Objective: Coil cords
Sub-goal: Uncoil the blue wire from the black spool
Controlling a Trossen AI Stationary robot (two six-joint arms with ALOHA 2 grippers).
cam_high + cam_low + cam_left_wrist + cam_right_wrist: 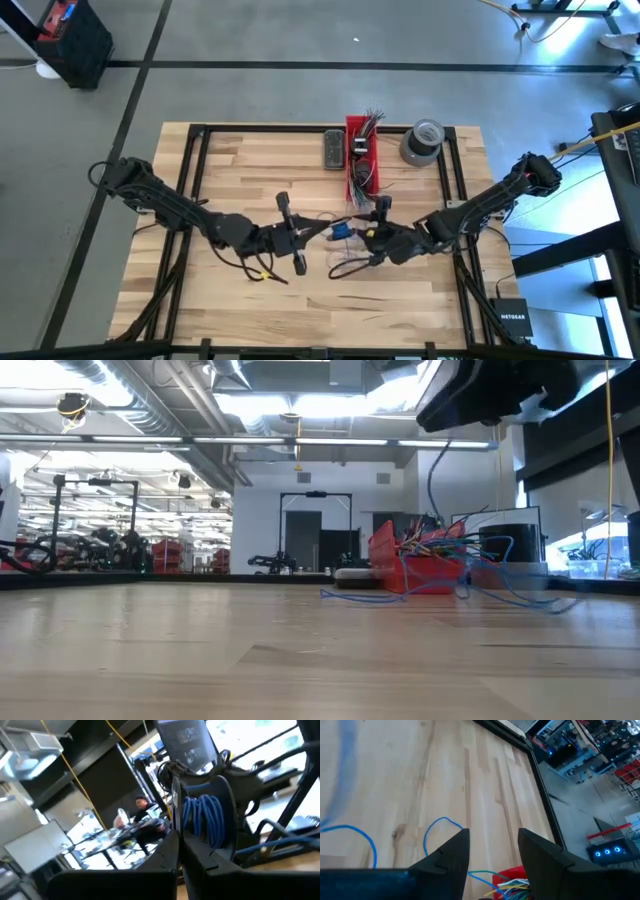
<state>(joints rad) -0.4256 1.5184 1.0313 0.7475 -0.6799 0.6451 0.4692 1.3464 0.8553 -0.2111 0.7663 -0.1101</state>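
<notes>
left gripper (297, 238): fingers pressed shut, blue cords (340, 231) just beside its tips | right gripper (492, 851): jaws spread, empty, cords on the wood table (250, 160) just ahead | beyond: red bin (361, 150), tape roll (422, 141) | box on the table reads NETGEAR

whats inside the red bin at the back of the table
The red bin holds a bunch of multicoloured wire ends sticking out at its far end, with more loose wires along its length. Whatever lies beneath them on the bin's floor is covered.
</notes>
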